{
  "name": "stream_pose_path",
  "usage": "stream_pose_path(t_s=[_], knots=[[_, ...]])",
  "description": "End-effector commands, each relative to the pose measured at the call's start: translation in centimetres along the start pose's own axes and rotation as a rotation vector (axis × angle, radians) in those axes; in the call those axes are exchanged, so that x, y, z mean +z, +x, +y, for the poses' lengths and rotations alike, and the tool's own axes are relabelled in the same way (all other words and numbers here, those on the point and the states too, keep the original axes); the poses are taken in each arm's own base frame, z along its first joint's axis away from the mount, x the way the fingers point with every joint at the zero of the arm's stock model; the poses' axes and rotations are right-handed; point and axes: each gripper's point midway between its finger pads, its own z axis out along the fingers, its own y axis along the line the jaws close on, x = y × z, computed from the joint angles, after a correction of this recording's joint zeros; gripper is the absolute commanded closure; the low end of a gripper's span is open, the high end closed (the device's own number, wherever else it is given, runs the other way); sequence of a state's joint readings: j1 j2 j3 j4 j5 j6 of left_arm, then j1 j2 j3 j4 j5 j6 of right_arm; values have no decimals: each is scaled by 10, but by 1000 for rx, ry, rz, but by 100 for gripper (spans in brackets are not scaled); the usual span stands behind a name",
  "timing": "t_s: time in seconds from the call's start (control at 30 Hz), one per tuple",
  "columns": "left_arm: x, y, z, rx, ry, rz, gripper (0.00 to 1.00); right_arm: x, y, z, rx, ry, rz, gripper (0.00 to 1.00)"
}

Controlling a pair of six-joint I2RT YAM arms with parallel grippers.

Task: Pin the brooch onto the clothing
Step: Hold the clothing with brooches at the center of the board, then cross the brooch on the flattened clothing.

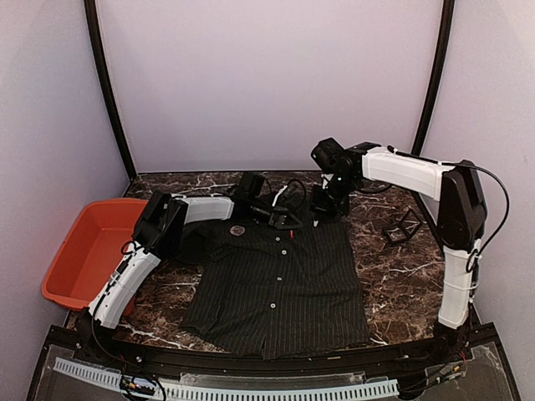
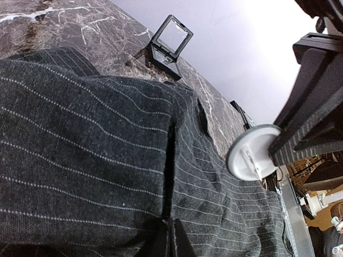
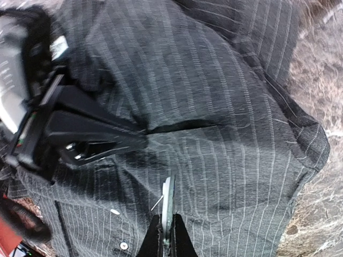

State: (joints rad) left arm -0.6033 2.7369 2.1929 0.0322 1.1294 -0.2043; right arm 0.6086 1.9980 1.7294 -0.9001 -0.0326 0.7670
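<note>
The dark pinstriped shirt (image 1: 276, 284) lies flat on the marble table, collar toward the far side. My left gripper (image 1: 288, 220) is at the collar and chest area. In the left wrist view its fingertips (image 2: 171, 238) are shut on a fold of the shirt (image 2: 80, 144). My right gripper (image 1: 320, 219) hovers just right of it, shut on the round brooch (image 3: 168, 206). In the right wrist view the brooch is edge-on with its thin pin sticking out to the left, just above the fabric (image 3: 230, 134). The left wrist view shows the brooch's pale back and pin (image 2: 252, 152).
An orange-red bin (image 1: 71, 267) sits at the table's left edge. A small open black display box (image 1: 403, 227) stands right of the shirt and also shows in the left wrist view (image 2: 170, 45). A small round brownish disc (image 1: 237, 230) lies on the shirt's left chest.
</note>
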Motion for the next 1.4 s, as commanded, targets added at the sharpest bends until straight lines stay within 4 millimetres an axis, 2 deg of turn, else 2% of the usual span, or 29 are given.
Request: stream_pose_path(t_s=[0.0,0.13,0.47,0.87,1.37], knots=[[-10,-24,-32,66,46,-25,99,0,-3,-10,95,5,41,100],[-13,-24,-42,94,75,-44,99,5,-8,-18,143,12,53,100],[-14,-23,-54,89,133,-77,99,17,-12,-8,160,-14,89,100],[-11,-25,-65,110,173,-82,99,24,-13,-7,156,-1,105,100],[-7,-21,-70,115,202,-82,99,33,-11,4,143,-36,137,100]])
